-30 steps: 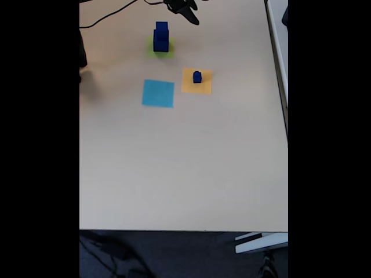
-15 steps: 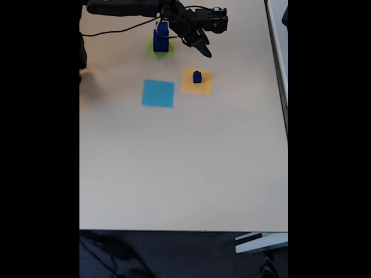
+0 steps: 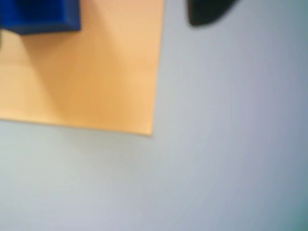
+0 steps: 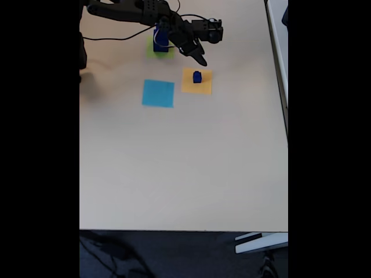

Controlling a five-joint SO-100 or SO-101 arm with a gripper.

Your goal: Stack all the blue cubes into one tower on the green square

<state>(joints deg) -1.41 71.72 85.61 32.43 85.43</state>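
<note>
The black two-finger end effector (image 4: 199, 56) hangs in the upper middle of the fixed view, its dark pointed tip aimed down and to the right, just above the upper edge of the flat orange-yellow square patch (image 4: 197, 81); whether its fingers are parted or closed cannot be told from either picture, and nothing is seen held between them. The black jointed arm (image 4: 136, 10) reaches in from the upper left of that frame, with a thin black cable (image 4: 116, 37) looping beneath it. Partly behind the arm, the tower of dark-blue cubes (image 4: 161, 39) stands on the lime-green square patch (image 4: 152, 52) near the top of the pale beige worktop (image 4: 185, 168); how many cubes it holds cannot be made out. A single tiny dark-blue cube (image 4: 197, 76) sits apart from the tower, on the upper part of the orange-yellow patch, a little below the tip of the end effector and not touching it. A flat light-blue square patch (image 4: 158, 93) lies just left of the orange one. In the blurred wrist view the tiny cube (image 3: 41, 15) fills the upper left corner on the orange-yellow patch (image 3: 91, 82), and a dark fingertip (image 3: 204, 12) intrudes at the top edge over bare worktop (image 3: 226, 144).
</note>
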